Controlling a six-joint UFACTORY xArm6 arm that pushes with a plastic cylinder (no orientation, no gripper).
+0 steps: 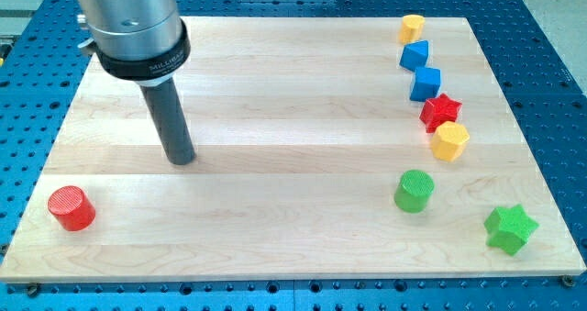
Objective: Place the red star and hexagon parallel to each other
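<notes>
Eight small blocks sit on the pale wooden worktop. My tip touches down on bare wood in the view's left half, well apart from every block. It is only a straight dark rod, so this end effector has no jaws and holds nothing. The red star is near the view's right edge. It touches the yellow hexagon just below it and a blue block just above it. Another blue block and a yellow block go up toward the view's top. A green round block and a green star lie lower down. A red round block sits alone at the view's bottom left.
</notes>
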